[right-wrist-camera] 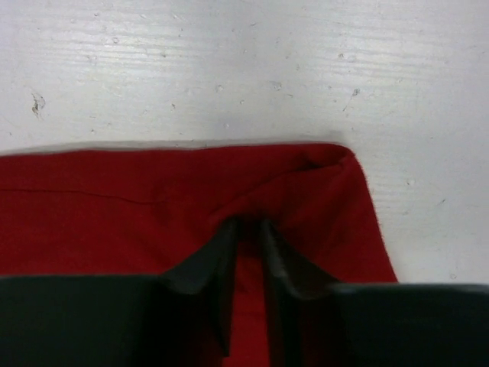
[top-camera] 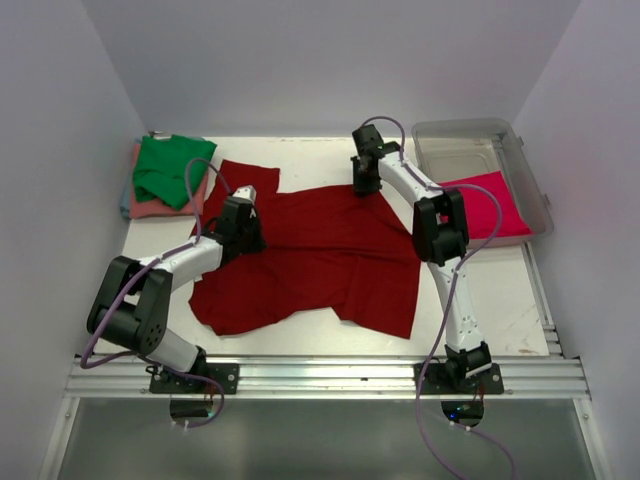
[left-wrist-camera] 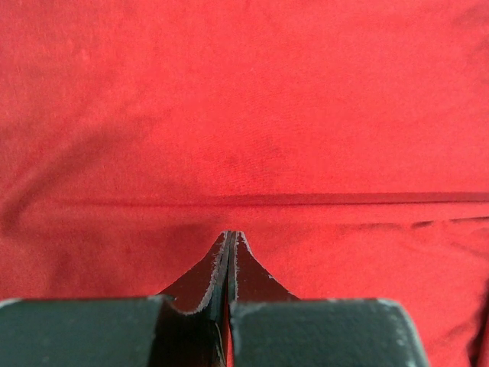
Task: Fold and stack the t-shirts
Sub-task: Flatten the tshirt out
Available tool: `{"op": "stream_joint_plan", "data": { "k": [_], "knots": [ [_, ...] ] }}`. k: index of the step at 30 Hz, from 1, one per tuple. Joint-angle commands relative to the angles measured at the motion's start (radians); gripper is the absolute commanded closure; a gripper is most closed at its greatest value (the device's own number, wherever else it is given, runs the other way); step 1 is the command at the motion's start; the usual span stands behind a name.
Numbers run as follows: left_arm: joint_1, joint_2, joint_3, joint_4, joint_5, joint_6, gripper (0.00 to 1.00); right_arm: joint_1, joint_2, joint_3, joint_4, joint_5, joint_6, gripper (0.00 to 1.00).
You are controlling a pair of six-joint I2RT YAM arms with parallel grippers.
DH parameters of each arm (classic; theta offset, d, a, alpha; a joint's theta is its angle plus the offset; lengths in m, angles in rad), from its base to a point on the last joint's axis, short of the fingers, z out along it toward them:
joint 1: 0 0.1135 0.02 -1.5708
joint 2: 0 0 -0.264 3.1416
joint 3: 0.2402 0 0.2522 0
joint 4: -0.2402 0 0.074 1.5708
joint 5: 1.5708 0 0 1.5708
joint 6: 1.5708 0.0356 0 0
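At the centre of the white table (top-camera: 490, 290), the large dark red cloth t-shirt (top-camera: 320, 265) lies spread out and unfolded.

1. Left gripper (top-camera: 247, 235): positioned on the shirt's left portion. Its fingers are pressed together, tips down on the fabric near a seam line. Whether a layer is caught between them cannot be told.
2. Right gripper (top-camera: 366, 186): positioned at the shirt's far edge. Its fingers stand nearly together with a ridge of cloth gathered between them at a corner of the fabric. This reads as a pinch.

Probable faults:
- The right-hand pinch sits close to the corner edge. A quick lift could pull the cloth free, and the fold would collapse.
- If the left fingers hold nothing, the shirt may slide across the table instead of folding, leaving a skewed crease.
- Uneven travel of the two arms would bunch the fabric between them.
- The folded green cloth t-shirt (top-camera: 170, 168) lies on a salmon pink cloth t-shirt (top-camera: 150, 208) at the far left corner, near the red sleeve. Dragged cloth could disturb that stack.
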Motion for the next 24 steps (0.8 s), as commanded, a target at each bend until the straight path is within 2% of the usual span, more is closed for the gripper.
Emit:
{"op": "stream_joint_plan", "data": {
  "k": [1, 2, 3, 12, 15, 19, 22, 24],
  "knots": [
    [-0.005, 0.008, -0.018, 0.039, 0.000, -0.021, 1.00, 0.003, -0.014, -0.047, 0.008, 0.002, 0.016, 0.88],
    [-0.005, 0.008, -0.021, 0.039, -0.001, -0.021, 1.00, 0.005, -0.012, -0.050, 0.008, 0.020, 0.018, 0.97],
    [-0.005, 0.007, -0.022, 0.039, -0.003, -0.019, 1.00, 0.005, -0.017, -0.053, 0.011, 0.033, 0.020, 1.00],
    [-0.005, 0.011, -0.018, 0.038, -0.014, -0.016, 1.00, 0.011, -0.184, -0.069, 0.018, 0.142, -0.014, 1.00],
    [-0.003, 0.024, -0.015, 0.038, -0.014, -0.014, 1.00, 0.011, -0.210, -0.026, -0.004, 0.208, -0.039, 1.00],
    [-0.003, 0.037, -0.007, 0.038, -0.012, -0.013, 1.00, 0.009, -0.143, 0.147, -0.105, 0.355, -0.059, 1.00],
    [-0.005, 0.040, -0.002, 0.033, -0.015, -0.007, 1.00, 0.011, -0.042, 0.288, -0.189, 0.529, -0.048, 1.00],
    [-0.005, 0.042, 0.001, 0.026, -0.023, -0.002, 1.00, 0.008, -0.011, 0.321, -0.212, 0.686, -0.037, 1.00]
  ]
}}
